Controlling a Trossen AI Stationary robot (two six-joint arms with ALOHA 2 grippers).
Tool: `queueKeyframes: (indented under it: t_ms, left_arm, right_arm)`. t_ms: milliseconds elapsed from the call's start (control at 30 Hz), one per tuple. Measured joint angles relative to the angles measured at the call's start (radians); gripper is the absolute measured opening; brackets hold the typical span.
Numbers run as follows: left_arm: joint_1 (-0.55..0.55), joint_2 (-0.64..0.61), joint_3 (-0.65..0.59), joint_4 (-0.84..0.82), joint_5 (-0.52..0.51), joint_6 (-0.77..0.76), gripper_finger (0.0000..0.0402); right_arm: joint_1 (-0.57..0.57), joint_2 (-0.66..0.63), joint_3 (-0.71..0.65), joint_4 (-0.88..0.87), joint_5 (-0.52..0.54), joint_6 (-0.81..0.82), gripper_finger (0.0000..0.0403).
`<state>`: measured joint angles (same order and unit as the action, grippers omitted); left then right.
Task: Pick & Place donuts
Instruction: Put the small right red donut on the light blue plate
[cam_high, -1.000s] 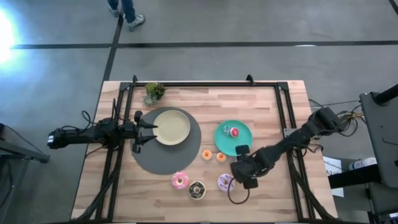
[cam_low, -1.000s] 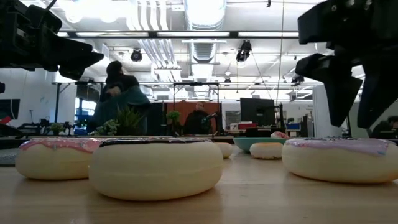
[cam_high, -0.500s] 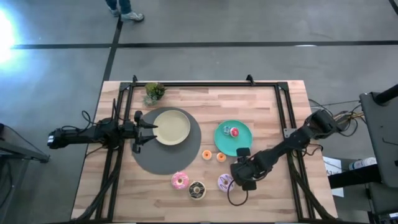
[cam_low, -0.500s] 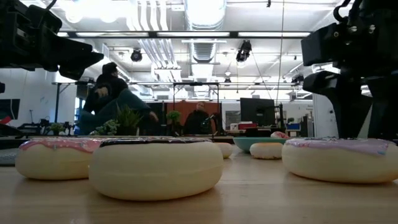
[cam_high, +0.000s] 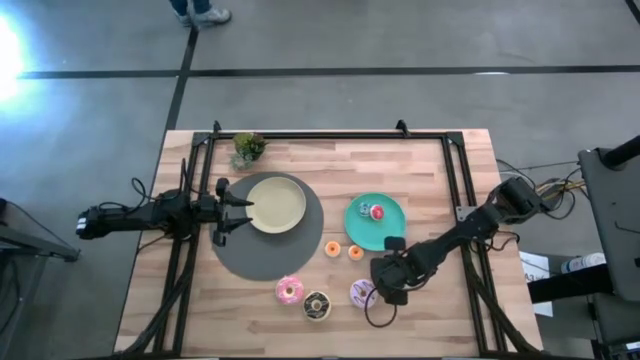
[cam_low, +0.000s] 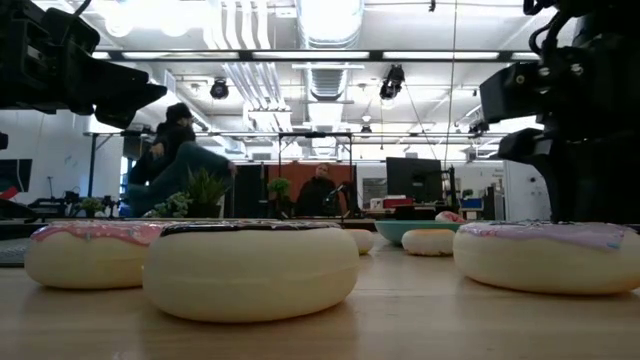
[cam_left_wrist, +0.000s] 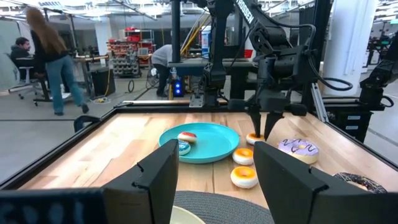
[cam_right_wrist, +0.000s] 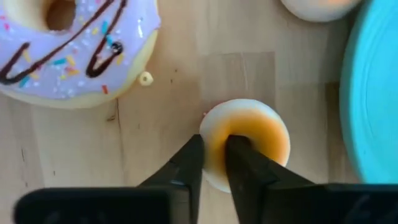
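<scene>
1. A pale butcher-block surface (cam_high: 420, 180) is sitting on grey concrete floor; a workshop with racks and people is showing beyond.
2. Some writing is readable on the right arm.
3. The right end effector (cam_right_wrist: 214, 163) is pinching a mini orange donut (cam_right_wrist: 247, 146) on the wood, beside the lilac sprinkled donut (cam_right_wrist: 74, 46) and near the teal plate (cam_high: 375, 221).
4. The left end effector (cam_left_wrist: 211, 177) is hanging spread by the beige plate (cam_high: 276, 203).
5. The dark arm is hiding that donut from above.

Bright overhead lights, floor glare, soft shadows
</scene>
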<state>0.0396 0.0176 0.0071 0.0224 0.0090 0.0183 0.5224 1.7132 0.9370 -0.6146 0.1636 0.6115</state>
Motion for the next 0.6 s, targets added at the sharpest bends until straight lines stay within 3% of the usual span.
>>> queueKeyframes:
  t_ms: [133, 367, 467, 600]
  left_arm:
    - [0.0, 0.0, 0.0, 0.0, 0.0, 0.0, 0.0184]
    - [0.0, 0.0, 0.0, 0.0, 0.0, 0.0, 0.0184]
    - [0.0, 0.0, 0.0, 0.0, 0.0, 0.0, 0.0184]
    - [0.0, 0.0, 0.0, 0.0, 0.0, 0.0, 0.0184]
  right_arm:
    - [0.001, -0.064, -0.002, -0.053, -0.045, 0.069, 0.0015]
    - [-0.04, -0.34, -0.066, -0.041, -0.053, 0.34, 0.0009]
    - [-0.085, -0.482, -0.189, 0.155, -0.059, 0.511, 0.0009]
    - [-0.152, -0.633, -0.424, 0.638, -0.051, 0.735, 0.0009]
